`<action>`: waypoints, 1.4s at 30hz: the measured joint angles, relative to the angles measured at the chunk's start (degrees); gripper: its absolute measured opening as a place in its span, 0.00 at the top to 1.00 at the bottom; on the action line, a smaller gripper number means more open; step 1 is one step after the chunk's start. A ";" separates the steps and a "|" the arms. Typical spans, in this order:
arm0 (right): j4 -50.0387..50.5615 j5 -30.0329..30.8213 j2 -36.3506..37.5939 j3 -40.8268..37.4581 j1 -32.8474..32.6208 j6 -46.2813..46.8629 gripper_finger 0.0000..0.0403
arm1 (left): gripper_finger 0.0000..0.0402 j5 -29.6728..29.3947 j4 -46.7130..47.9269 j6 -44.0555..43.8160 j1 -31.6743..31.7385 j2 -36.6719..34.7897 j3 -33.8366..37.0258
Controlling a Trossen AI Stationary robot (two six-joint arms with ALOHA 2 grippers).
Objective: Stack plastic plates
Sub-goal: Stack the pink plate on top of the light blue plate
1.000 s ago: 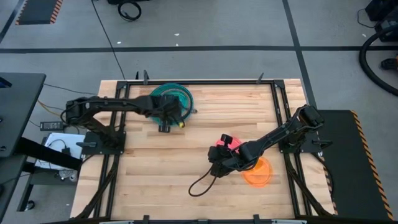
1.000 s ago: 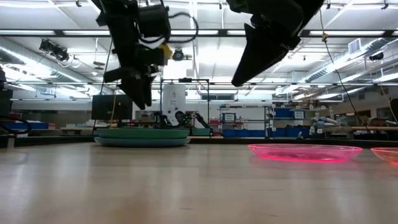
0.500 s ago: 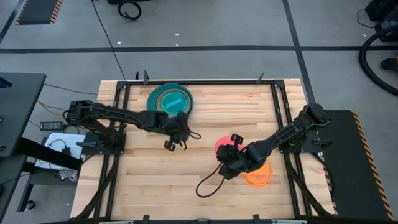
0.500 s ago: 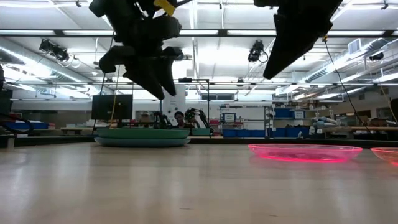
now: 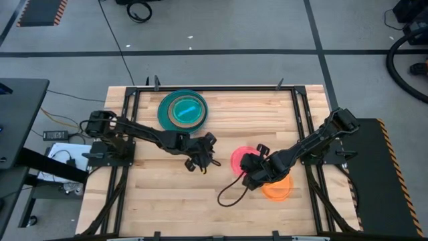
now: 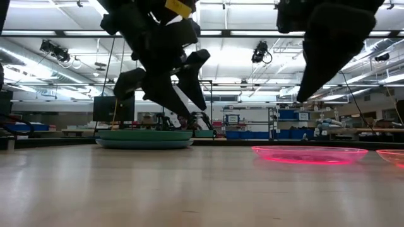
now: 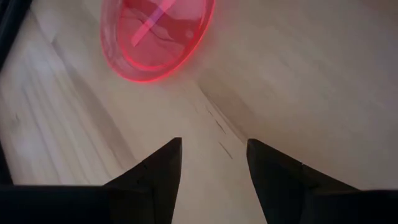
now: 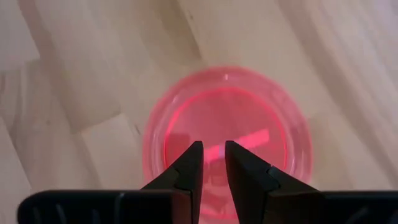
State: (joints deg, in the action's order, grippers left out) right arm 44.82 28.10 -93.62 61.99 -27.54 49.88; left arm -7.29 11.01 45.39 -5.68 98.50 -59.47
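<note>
Left gripper (image 5: 206, 148) hangs above bare counter (image 5: 167, 194) w/ its fingers (image 7: 163, 169) spread, nothing between them; pink plate (image 7: 156, 36) lies flat just ahead of it. Right gripper (image 8: 211, 163) hovers directly over that same pink plate (image 8: 227, 138), fingers close together w/ a narrow gap, empty. Orange plate (image 5: 278, 186) sits just beside the right gripper, partly under its arm. Teal stack (image 5: 182, 110) is well behind the left gripper, w/ a smaller teal plate on top.
</note>
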 joint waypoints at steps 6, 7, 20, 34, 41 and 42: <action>4.18 -3.46 0.00 -0.78 0.01 3.06 0.80 | 0.53 -0.01 -4.88 -1.05 -0.47 1.12 -0.01; 4.38 -3.99 0.07 -0.78 0.03 2.79 0.80 | 0.53 -0.01 -6.46 -1.04 -0.70 1.59 -0.11; 2.59 -2.18 9.97 -7.39 -0.08 5.90 0.81 | 0.53 2.68 -22.35 11.65 -3.96 11.33 -0.04; -10.06 -1.16 14.67 -14.55 0.27 5.04 0.81 | 0.67 10.06 -24.57 15.22 -1.50 20.05 -8.29; -10.49 0.89 15.06 -14.55 0.22 5.02 0.81 | 0.68 10.54 -22.10 16.22 0.22 25.55 -13.42; -10.45 1.10 15.06 -14.55 0.14 5.02 0.81 | 0.68 10.70 -22.02 16.58 0.39 25.95 -13.69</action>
State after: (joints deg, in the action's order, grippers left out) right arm 34.37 29.20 -78.56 47.44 -27.40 54.89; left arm 3.41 -11.00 61.98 -5.29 124.45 -73.16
